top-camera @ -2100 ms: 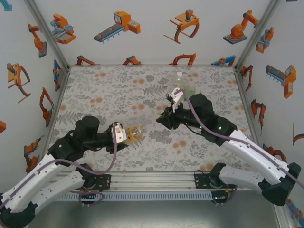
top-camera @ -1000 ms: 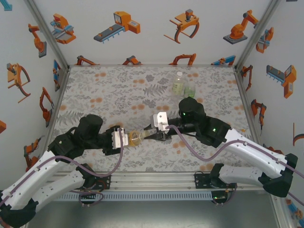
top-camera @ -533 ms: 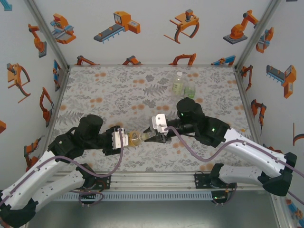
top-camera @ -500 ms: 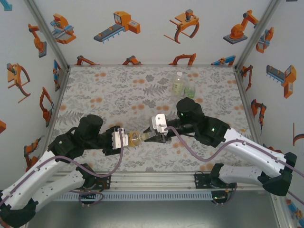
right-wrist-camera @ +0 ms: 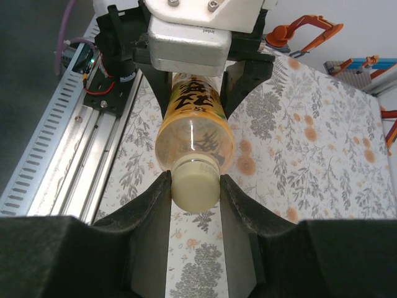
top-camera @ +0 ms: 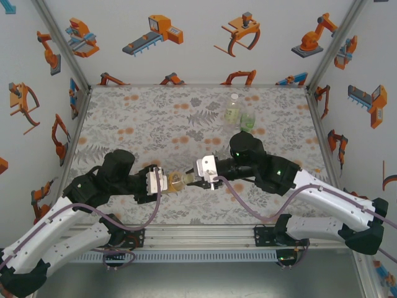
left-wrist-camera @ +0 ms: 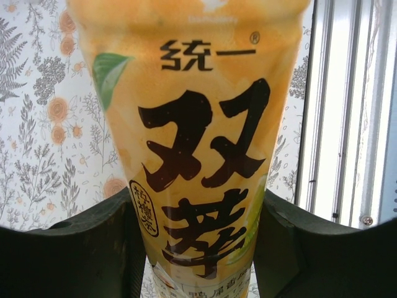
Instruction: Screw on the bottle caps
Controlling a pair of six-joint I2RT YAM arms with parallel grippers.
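My left gripper (top-camera: 162,182) is shut on the body of the amber bottle (top-camera: 176,181) and holds it on its side above the table, neck toward the right. In the left wrist view the bottle's yellow label (left-wrist-camera: 198,155) stands between my two dark fingers (left-wrist-camera: 80,248). My right gripper (right-wrist-camera: 195,181) is shut on a pale bottle cap (right-wrist-camera: 195,189) that sits on the amber bottle's (right-wrist-camera: 193,133) neck. From above, the right gripper (top-camera: 197,180) meets the bottle end-on. Two more bottles, one clear (top-camera: 233,110) and one green-tinted (top-camera: 247,117), stand upright at the back.
A metal rail (top-camera: 198,234) runs along the near table edge, just below the held bottle. The floral table (top-camera: 136,118) is bounded by printed walls on the left, back and right.
The right gripper has come left from near the back bottles to the amber bottle's neck, and its wrist has turned slightly over the last half second. The left arm holds still.
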